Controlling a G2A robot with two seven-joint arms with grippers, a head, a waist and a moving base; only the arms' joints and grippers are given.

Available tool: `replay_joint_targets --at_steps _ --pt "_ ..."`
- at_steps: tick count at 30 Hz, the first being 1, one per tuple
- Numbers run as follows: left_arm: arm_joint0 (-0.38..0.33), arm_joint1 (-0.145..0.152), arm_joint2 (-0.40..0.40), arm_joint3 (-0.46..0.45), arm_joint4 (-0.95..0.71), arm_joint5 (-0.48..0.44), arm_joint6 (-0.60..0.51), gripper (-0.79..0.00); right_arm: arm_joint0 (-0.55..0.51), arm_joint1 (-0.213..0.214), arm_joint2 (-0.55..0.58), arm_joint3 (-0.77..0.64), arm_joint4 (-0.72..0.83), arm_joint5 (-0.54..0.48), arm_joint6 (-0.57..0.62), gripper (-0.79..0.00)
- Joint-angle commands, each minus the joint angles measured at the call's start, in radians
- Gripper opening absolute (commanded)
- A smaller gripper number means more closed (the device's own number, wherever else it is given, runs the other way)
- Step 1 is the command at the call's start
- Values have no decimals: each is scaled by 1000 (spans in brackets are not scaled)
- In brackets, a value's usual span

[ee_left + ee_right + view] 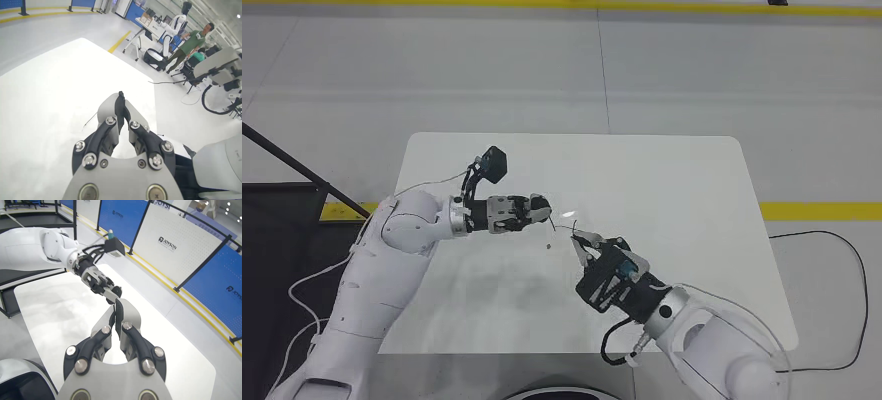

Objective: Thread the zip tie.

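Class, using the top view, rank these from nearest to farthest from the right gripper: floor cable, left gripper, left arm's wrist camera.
1. left gripper, facing the right gripper over the table.
2. wrist camera, on the left arm.
3. floor cable, beyond the table's right side.

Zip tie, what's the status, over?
Shut: left gripper, right gripper. Both pinching zip tie, above table. Nothing in the way.

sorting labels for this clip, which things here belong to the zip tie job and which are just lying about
Job in hand:
zip tie
left tool and right tool, each shut on the zip tie
white table under them

Just lying about:
black cable on the floor
blue and white partition panels
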Motion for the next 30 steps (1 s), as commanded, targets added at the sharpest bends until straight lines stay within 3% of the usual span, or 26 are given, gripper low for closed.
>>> replay_joint_targets --at_steps 1,8,15,30 --pt "-26 9 43 6 -11 6 -6 -785 7 5 9 14 -3 -68 -37 -785" --pt "-148 60 243 54 -85 14 -14 -785 36 24 27 35 -69 -239 -151 -785" --pt "-260 115 414 106 -114 -36 36 -785 33 34 33 27 -131 -291 -217 -785" --pt "-260 115 414 106 -114 -36 36 -785 71 35 13 93 -112 -249 -195 -785"
